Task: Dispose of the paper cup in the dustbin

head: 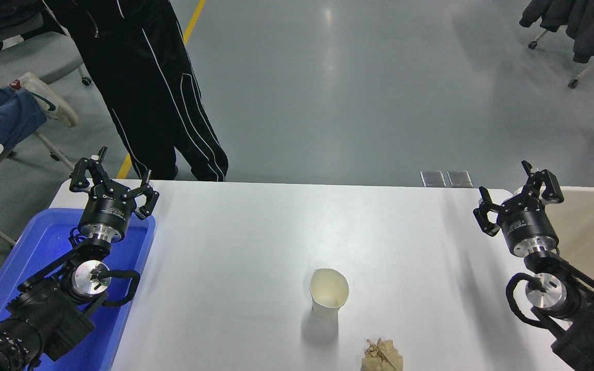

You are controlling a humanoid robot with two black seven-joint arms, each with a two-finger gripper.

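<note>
From the head view, the beige dustbin [593, 232] sits at the table's right edge, its inside bare where visible. The white paper cup [329, 292] stands upright at mid-table, empty, rim slightly squashed. The left gripper [111, 178] over the blue tray [23, 263] and the right gripper [516, 193] both gape, holding nothing.

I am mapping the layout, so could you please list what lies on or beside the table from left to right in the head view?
Blue tray → left hand → paper cup → brown paper wad → right hand → dustbin.
</note>
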